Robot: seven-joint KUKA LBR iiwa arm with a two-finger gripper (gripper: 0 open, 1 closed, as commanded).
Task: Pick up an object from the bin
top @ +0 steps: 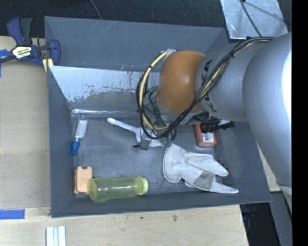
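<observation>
— While the arm [256, 86] leans in from the right, where does its wrist stand?
— Over the middle of the bin [61, 152], above that end of a white plastic utensil [122, 124] nearest the arm. The orange cover [177, 81] hides the jaws; apart or together, I cannot tell.
— Why there?
— Probably because the utensil lies flat and unencumbered. The white glove [192, 169] lies just beside it, the yellow-green bottle [118, 187] well apart.

A block [82, 180] lies just left of a bottle [118, 187], a glove [192, 170] to its right
</observation>
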